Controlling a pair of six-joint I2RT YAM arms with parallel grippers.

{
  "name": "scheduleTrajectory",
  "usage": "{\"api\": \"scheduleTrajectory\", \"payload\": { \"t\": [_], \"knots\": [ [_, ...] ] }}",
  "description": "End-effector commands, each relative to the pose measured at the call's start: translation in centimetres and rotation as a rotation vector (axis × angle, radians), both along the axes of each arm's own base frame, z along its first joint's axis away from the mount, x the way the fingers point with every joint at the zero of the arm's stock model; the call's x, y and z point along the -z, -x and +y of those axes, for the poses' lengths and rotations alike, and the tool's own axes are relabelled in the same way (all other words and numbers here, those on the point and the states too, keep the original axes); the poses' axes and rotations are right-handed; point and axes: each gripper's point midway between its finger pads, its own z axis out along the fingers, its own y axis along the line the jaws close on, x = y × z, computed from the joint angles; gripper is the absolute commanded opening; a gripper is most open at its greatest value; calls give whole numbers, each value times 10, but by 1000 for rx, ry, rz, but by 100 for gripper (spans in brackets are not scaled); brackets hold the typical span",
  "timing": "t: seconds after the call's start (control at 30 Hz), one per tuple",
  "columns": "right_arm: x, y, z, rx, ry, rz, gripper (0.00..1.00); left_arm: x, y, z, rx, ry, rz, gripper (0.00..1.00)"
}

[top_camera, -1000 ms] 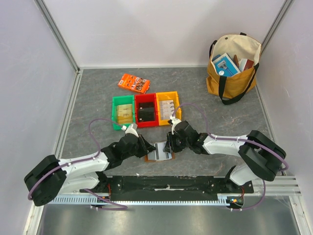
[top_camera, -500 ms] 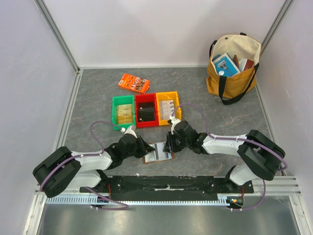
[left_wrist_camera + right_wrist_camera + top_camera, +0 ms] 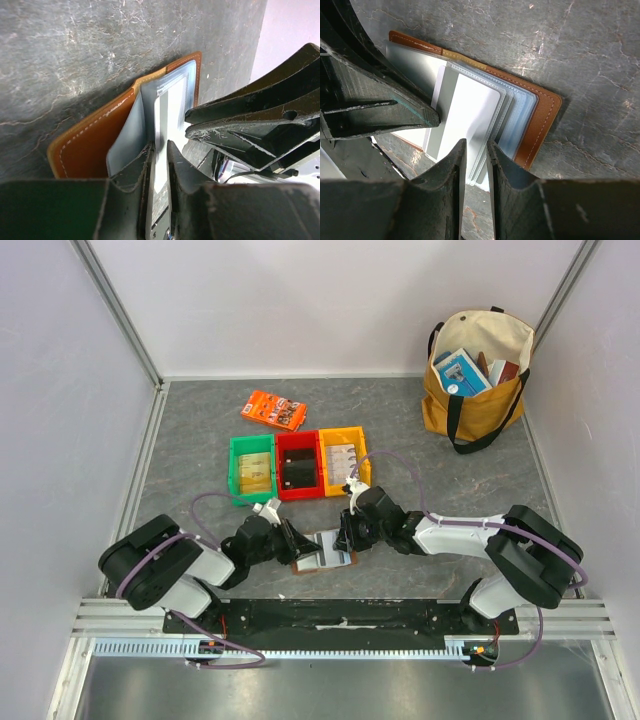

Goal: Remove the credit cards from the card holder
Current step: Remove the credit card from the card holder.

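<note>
The card holder (image 3: 335, 552), a brown leather bifold with pale blue lining, lies open on the table between my two grippers. In the left wrist view its brown cover (image 3: 95, 142) lies flat. My left gripper (image 3: 161, 160) is nearly shut over the card (image 3: 172, 107) sleeves, which lie in the open card holder. In the right wrist view a white card (image 3: 465, 112) with a grey stripe lies flat in the clear sleeves. My right gripper (image 3: 476, 152) is part open over the sleeves' edge. From above, my left gripper (image 3: 296, 543) and right gripper (image 3: 346, 536) flank it.
A green bin (image 3: 251, 468), a red bin (image 3: 298, 464) and a yellow bin (image 3: 344, 458) stand in a row just beyond the card holder, each holding cards. An orange printed box (image 3: 273, 410) lies behind them. A tote bag (image 3: 478, 375) stands at the back right.
My left arm has folded in, its elbow swinging right toward the card holder, while its gripper stays at the card holder's left edge. The right arm has barely moved.
</note>
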Motion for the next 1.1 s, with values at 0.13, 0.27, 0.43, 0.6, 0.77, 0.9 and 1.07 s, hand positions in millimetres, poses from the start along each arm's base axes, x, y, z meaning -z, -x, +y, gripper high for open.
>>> {"api": "scheduleTrajectory", "payload": {
  "t": [0.13, 0.27, 0.43, 0.6, 0.77, 0.9, 1.07],
  "knots": [
    [35, 10, -28, 12, 146, 64, 30, -25, 6, -10, 40, 153, -29, 15],
    [42, 12, -30, 11, 167, 83, 30, -33, 6, -12, 43, 187, -38, 15],
    [45, 12, -32, 13, 177, 93, 30, -47, 5, -13, 40, 241, -64, 15],
    [51, 11, -38, 31, 202, 103, 24, -51, 6, -8, 16, 257, -62, 12],
    [54, 9, -40, 40, 212, 106, 19, -43, 9, -2, -2, 222, -34, 10],
    [58, 13, -45, 40, 241, 124, 16, -43, 9, 1, -16, 209, -32, 6],
    [63, 13, -47, 44, 260, 129, 13, -37, 11, 7, -28, 167, -15, 5]
  ]
}}
